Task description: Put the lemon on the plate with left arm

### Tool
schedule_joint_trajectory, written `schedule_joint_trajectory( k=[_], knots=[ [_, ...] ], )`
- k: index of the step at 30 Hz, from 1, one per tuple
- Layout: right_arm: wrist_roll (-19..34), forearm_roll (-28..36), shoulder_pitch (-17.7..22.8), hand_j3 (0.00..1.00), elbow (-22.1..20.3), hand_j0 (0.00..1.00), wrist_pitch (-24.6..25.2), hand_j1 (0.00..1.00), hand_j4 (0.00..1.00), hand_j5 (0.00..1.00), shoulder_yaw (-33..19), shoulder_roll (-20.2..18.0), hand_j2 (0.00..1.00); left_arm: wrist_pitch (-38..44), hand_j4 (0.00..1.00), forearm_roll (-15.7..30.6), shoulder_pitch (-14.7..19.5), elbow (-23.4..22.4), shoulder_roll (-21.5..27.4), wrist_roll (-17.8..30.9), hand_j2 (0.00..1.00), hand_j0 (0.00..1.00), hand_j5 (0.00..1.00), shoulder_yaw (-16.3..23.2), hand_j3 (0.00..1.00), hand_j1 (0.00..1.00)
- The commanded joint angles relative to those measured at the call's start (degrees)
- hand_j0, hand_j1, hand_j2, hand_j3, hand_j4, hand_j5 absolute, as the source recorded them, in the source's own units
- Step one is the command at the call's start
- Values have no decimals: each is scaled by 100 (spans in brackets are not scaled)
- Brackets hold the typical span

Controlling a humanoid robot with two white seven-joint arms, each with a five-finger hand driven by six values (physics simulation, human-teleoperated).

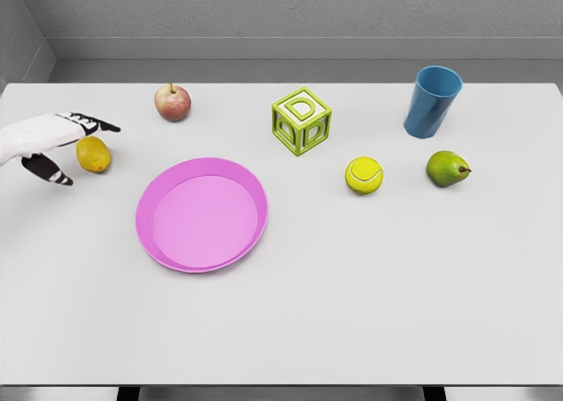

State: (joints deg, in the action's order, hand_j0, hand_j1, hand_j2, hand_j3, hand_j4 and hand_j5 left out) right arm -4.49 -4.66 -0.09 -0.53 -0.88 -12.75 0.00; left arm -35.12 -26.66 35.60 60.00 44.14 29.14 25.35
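Note:
A yellow lemon lies on the white table at the far left. My left hand comes in from the left edge and brackets it: the fingers reach over its top, the thumb sits below and to its left. The hand is spread, with the fingers not closed on the fruit. A pink plate rests to the right of and nearer than the lemon, with nothing on it. My right arm does not show.
A red apple sits at the back left. A green letter block, a blue cup, a tennis ball and a green pear stand on the right half of the table.

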Motion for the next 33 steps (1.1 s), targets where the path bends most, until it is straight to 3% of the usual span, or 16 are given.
schedule_joint_trajectory(
  k=[1, 8, 17, 22, 33],
  knots=[
    [0, 0, 0, 100, 0, 100, 0, 100, 100, 100, 1, 0, 100, 12, 100, 20, 0, -111, -98, 4, 100, 100, 100, 22, 100, 100],
    [0, 0, 0, 100, 0, 100, 0, 100, 100, 100, 1, 0, 100, 12, 100, 20, 105, -278, -406, 21, 100, 100, 100, 22, 100, 100],
    [0, 0, 0, 100, 0, 100, 0, 100, 100, 100, 1, 0, 100, 12, 100, 3, 255, -472, -406, 21, 100, 100, 100, 189, 100, 100],
    [0, 0, 0, 100, 0, 100, 0, 100, 100, 100, -8, 0, 100, 12, 100, -340, 343, -639, -441, -14, 100, 100, 100, 233, 100, 100],
    [0, 0, 0, 100, 0, 100, 0, 100, 100, 100, 1, 0, 100, 12, 100, -542, 448, -639, -494, -14, 100, 100, 100, 269, 100, 100]
  ],
)
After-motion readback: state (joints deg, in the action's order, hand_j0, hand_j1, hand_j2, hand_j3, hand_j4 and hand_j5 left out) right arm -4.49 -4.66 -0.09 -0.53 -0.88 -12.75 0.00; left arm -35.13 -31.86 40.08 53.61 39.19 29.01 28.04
